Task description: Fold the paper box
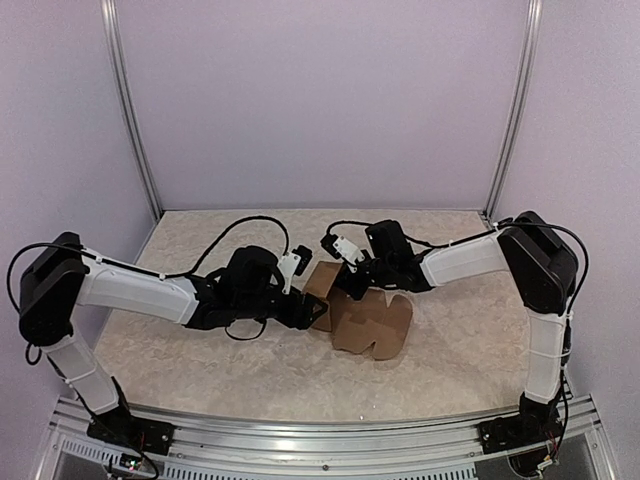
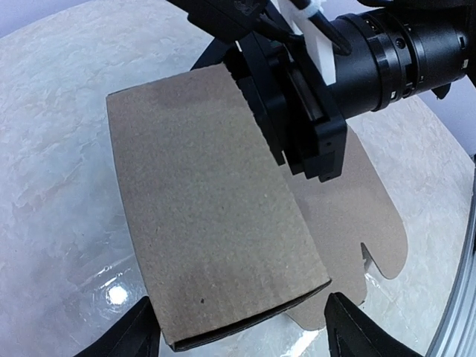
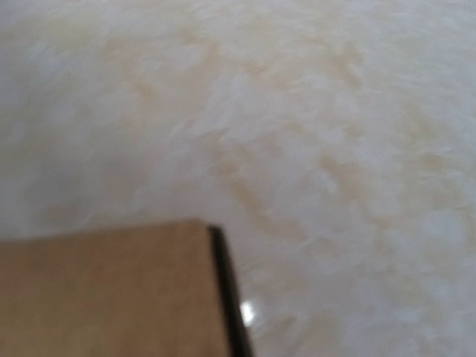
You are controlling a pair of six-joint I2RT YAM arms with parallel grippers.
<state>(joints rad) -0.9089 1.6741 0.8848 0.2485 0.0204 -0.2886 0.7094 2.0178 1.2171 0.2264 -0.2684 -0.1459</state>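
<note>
Your left fingers (image 2: 137,335) sit nearest the lens, spread wide, with one tip at each side of the near edge of the paper box (image 2: 208,223). The box lies on the pale marbled desk (image 2: 52,186). The fingers straddle that edge with the gap open, and neither tip visibly presses the cardboard. The box is partly folded: one brown panel is doubled over, so its near edge shows a thin slot. Past the panel's right side, a single flat layer with a rounded flap and a small notch spreads on the desk. Your right fingers (image 2: 260,104) stand at the far right edge of the folded panel, close together against the cardboard, but you cannot tell whether they pinch it or merely touch it. From above, the box lies between the two wrists, with the left fingers at its left end and the right fingers at its far edge. The right wrist camera gives you a blurred corner of the box with desk beyond it.
</note>
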